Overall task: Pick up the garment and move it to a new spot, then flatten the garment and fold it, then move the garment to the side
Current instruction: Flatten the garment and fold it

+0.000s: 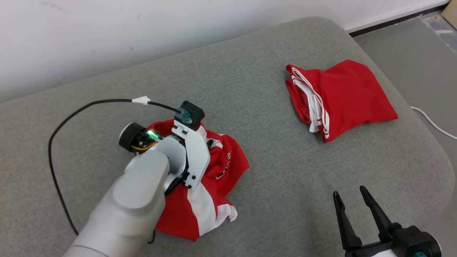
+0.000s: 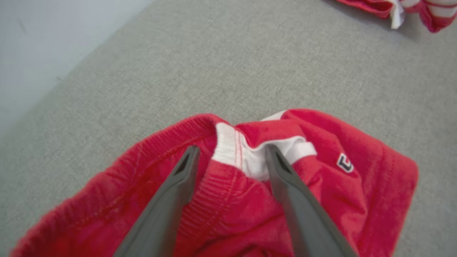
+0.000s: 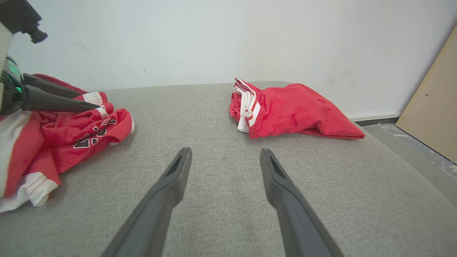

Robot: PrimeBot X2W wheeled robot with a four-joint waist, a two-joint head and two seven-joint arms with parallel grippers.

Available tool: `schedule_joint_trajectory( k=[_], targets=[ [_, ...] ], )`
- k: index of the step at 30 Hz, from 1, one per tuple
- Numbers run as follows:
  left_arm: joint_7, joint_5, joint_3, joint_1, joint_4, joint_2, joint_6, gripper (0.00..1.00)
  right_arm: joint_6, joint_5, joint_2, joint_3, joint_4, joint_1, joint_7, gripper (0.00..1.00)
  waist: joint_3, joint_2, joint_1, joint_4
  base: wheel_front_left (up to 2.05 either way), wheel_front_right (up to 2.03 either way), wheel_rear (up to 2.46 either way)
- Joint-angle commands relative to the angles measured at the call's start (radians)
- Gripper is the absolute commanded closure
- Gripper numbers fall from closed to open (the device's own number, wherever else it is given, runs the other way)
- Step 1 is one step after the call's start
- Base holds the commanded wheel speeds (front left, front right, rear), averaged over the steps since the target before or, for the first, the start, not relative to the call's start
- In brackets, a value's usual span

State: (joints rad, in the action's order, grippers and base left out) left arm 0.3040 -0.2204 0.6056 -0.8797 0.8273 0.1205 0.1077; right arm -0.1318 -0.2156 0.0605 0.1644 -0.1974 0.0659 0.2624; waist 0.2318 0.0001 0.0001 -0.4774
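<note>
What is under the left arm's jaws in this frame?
The crumpled red garment, its white-trimmed fold between the left gripper's open jaws. Whatever lies beneath the garment is covered; grey cushion shows around it.

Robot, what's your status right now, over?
Left fingers open over crumpled red garment. Right fingers open above cushion. Second garment lies apart; nothing in the way.
</note>
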Motion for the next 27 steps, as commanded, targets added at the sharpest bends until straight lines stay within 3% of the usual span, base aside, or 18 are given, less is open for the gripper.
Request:
schedule_joint_trajectory(
  k=[1, 2, 3, 10, 27],
  targets=[
    [0.023, -0.025, 0.005, -0.005, 0.014, 0.001, 0.007, 0.58, 0.003, -0.006, 0.000, 0.004, -0.007, 0.007, 0.002, 0.00, 0.002, -0.0001, -0.0001, -0.007, 0.00, 0.00, 0.00],
    [0.032, -0.027, 0.011, -0.008, 0.019, 0.002, 0.011, 0.83, 0.003, -0.006, -0.001, 0.005, -0.008, 0.007, 0.002, 0.00, 0.001, -0.0001, -0.0001, -0.010, 0.00, 0.00, 0.00],
    [0.041, -0.032, 0.017, -0.010, 0.024, 0.003, 0.014, 1.00, 0.003, -0.005, -0.001, 0.006, -0.009, 0.007, 0.002, 0.00, 0.001, -0.0001, -0.0001, -0.012, 0.00, 0.00, 0.00],
    [0.031, -0.101, 0.040, 0.002, 0.012, 0.002, 0.022, 1.00, 0.003, -0.009, -0.004, 0.003, -0.017, 0.010, 0.002, 0.00, -0.008, -0.0001, -0.0001, -0.018, 0.00, 0.00, 0.00],
    [-0.345, -0.198, -0.074, -0.102, -0.087, -0.027, -0.004, 1.00, 0.003, -0.004, 0.031, -0.016, -0.024, -0.034, 0.002, 0.00, -0.105, -0.0001, -0.0001, 0.028, 0.00, 0.00, 0.00]
  ],
)
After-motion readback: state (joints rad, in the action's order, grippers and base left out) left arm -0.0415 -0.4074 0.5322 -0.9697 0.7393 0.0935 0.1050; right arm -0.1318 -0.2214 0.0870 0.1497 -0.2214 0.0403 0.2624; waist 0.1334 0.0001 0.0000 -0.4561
